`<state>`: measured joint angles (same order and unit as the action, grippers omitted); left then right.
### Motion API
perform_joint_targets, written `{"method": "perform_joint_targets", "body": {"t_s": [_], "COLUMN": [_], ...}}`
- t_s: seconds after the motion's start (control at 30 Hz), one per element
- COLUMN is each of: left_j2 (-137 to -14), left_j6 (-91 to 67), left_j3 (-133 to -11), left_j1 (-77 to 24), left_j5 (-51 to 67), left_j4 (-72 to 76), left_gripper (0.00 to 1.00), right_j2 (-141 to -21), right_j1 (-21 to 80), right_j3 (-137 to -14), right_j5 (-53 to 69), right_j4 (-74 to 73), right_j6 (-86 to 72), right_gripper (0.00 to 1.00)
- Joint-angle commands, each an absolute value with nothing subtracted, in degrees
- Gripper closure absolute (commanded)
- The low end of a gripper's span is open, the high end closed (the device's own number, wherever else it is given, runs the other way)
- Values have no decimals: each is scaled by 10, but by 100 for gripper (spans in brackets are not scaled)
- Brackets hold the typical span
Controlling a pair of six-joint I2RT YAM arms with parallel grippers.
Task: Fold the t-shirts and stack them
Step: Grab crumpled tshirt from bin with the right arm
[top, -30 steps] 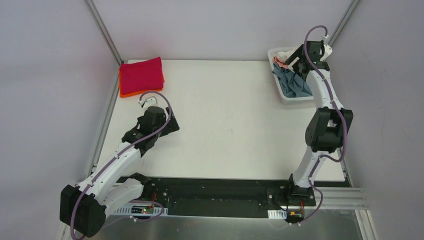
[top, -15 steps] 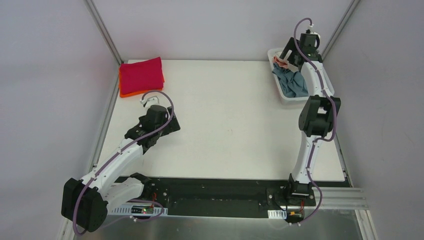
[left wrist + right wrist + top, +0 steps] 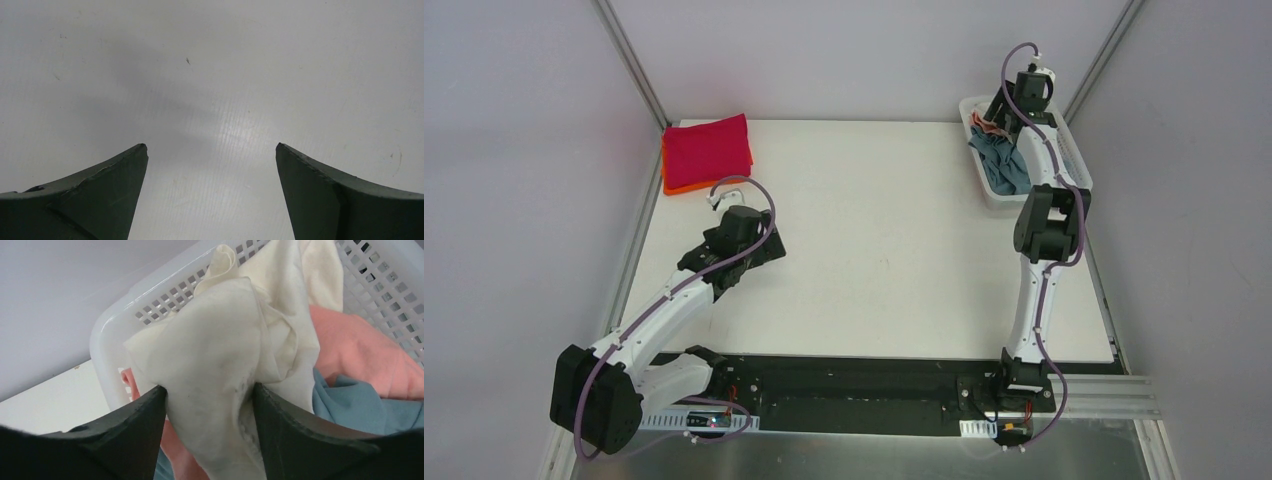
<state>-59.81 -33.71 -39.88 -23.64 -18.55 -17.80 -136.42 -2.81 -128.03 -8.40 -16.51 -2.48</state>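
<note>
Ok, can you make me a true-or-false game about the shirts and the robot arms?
The red shirt lies folded on an orange shirt. True.
The left fingers hold a shirt. False: they are open over the bare table.
The basket is empty. False: it holds a cream shirt, a pink shirt and a blue shirt.
The right fingers pinch the cream shirt. True.

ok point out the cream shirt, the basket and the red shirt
cream shirt (image 3: 220,355), right wrist view, on its bunched middle fold
basket (image 3: 107,327), right wrist view, on its left rim corner
red shirt (image 3: 707,150), top external view, on the middle of its folded top
</note>
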Motion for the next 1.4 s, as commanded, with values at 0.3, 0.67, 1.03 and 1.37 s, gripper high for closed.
{"method": "perform_joint_targets", "body": {"t_s": [0.3,0.67,1.03,1.37], "left_j2": [-601,-583,-540,-511], "left_j6": [-333,-337,-342,-348], "left_j3": [-427,-423,-411,-400], "left_j1": [-238,-238,-238,-239], "left_j5": [-197,-188,-178,-177], "left_j4": [-168,-168,-168,-168], "left_gripper": [1,1,1,1], "right_j2": [-1347,-1256,-1157,-1131], "right_j1": [-49,-54,-54,-54], "right_j3": [-1311,-1313,-1315,-1380], "right_j5": [-108,-113,-121,-118], "right_j4": [-62,20,59,146], "right_j6": [-105,-99,-86,-90], "right_gripper": [92,100,100,100]}}
